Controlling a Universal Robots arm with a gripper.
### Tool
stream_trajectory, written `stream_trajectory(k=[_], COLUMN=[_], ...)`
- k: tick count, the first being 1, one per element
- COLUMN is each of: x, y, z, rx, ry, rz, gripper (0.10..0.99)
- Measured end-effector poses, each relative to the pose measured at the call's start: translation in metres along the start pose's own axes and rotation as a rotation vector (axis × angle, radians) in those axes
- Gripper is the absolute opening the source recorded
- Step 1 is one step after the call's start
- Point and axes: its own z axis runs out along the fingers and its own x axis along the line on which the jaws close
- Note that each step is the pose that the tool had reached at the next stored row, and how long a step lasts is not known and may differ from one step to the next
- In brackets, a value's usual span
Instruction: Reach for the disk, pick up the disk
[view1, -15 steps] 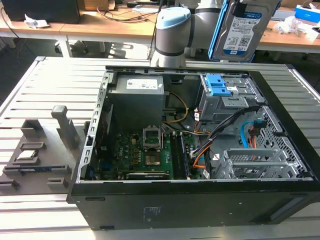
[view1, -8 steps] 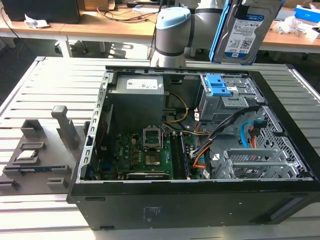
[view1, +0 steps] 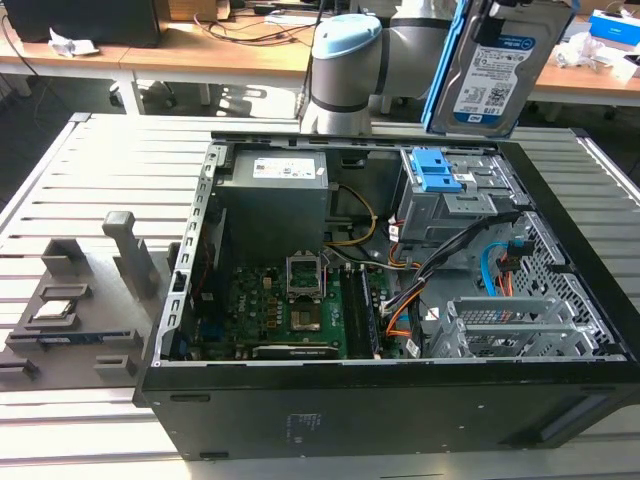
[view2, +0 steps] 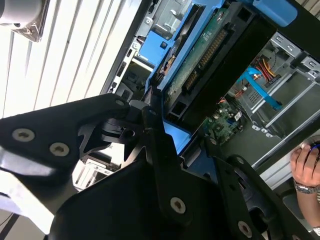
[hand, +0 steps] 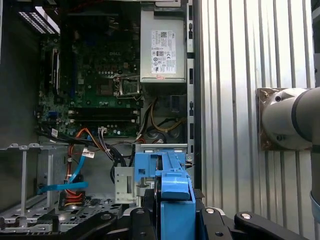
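The disk (view1: 495, 70) hangs upright above the far right corner of the open computer case (view1: 380, 400), its white-and-blue label facing the exterior view and a blue carrier frame along its edges. In both wrist views my gripper (view2: 180, 132) (hand: 174, 215) is shut on the disk, black fingers (view2: 152, 125) pressed to either side of the blue frame. The second wrist view looks along the disk's (view2: 200, 55) green circuit-board underside. In the first wrist view the edge of the disk's (hand: 177, 197) frame sticks out between the fingers, high over the case interior.
Inside the case lie a motherboard (view1: 290, 310), a grey power supply (view1: 275, 200), and a drive cage holding a bare blue caddy (view1: 438, 170). A grey fixture tray (view1: 80, 320) sits at the exterior view's left. A person's hand (view2: 306, 165) rests beside the case.
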Motion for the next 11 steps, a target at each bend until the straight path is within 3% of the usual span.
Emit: stream_trajectory(k=[11], x=[0.0276], y=[-0.0003], z=[0.0003], rx=[0.0], ry=[0.0], rz=[0.0], gripper=[0.365])
